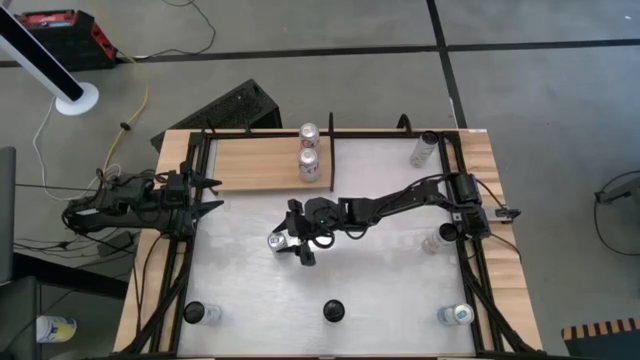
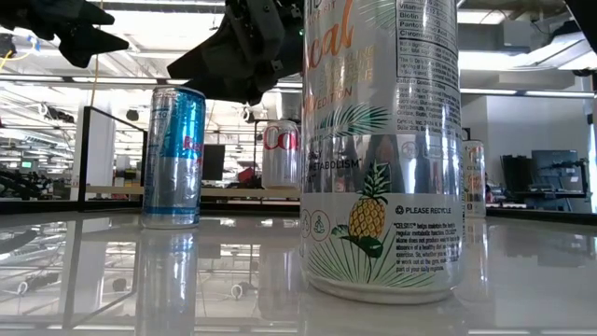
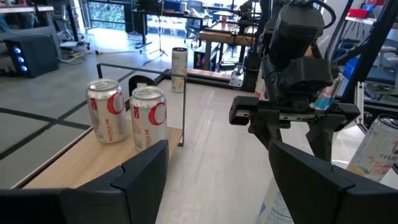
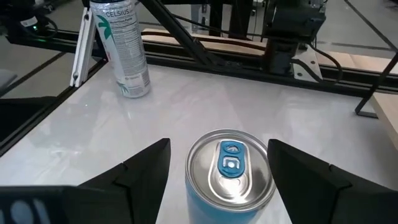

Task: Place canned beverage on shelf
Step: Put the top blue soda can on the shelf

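**A:** So the right tool (image 4: pixel 219 163) hangs right over the slim silver-and-blue drink can (image 4: pixel 230 167) mid-worktop (image 1: pixel 400 290), fingers apart either side of the top, no longer gripping. Looks like the release step.

**B:** Yep. Next I'd guess it opens wider, then the left tool closes and carries the can to the light wood-grain shelf (image 1: pixel 255 160) with black rails, beside the two red-and-silver cans (image 1: pixel 309 150). Left tool (image 1: pixel 205 195) waits open by the shelf's edge.
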{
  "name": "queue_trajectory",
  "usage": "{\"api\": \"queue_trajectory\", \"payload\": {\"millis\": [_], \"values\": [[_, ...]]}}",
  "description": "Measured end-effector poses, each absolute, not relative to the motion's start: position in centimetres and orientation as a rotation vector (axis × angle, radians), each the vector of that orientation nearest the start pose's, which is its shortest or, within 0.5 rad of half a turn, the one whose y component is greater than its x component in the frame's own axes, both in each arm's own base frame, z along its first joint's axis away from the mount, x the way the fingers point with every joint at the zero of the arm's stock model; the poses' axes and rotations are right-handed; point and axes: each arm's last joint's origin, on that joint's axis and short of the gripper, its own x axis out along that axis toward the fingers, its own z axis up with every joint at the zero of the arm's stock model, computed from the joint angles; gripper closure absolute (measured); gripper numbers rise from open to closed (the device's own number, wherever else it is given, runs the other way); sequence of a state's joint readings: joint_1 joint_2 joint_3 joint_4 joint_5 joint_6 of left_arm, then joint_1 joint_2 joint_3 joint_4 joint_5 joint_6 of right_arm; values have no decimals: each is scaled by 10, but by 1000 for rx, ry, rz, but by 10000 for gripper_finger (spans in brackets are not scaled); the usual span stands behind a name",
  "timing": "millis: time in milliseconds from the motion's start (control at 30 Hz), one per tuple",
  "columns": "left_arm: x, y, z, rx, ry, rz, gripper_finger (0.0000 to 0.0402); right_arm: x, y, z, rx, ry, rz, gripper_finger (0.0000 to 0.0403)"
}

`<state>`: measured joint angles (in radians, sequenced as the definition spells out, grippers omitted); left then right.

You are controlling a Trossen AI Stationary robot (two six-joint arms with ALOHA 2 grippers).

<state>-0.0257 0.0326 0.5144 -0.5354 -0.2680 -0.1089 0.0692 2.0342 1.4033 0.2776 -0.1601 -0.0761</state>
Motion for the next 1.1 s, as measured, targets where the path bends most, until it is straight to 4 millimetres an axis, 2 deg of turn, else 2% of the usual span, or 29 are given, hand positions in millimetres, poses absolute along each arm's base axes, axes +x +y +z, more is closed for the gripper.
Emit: {"api": "queue_trajectory", "payload": {"millis": [767,1000,1100], "values": [[41,7,274,-100,40,245,141,460,30,209,-54,361,211,110],[41,7,274,-101,40,245,141,459,36,208,-50,376,209,97],[41,7,275,-104,24,263,141,454,36,219,-94,382,198,86]]}}
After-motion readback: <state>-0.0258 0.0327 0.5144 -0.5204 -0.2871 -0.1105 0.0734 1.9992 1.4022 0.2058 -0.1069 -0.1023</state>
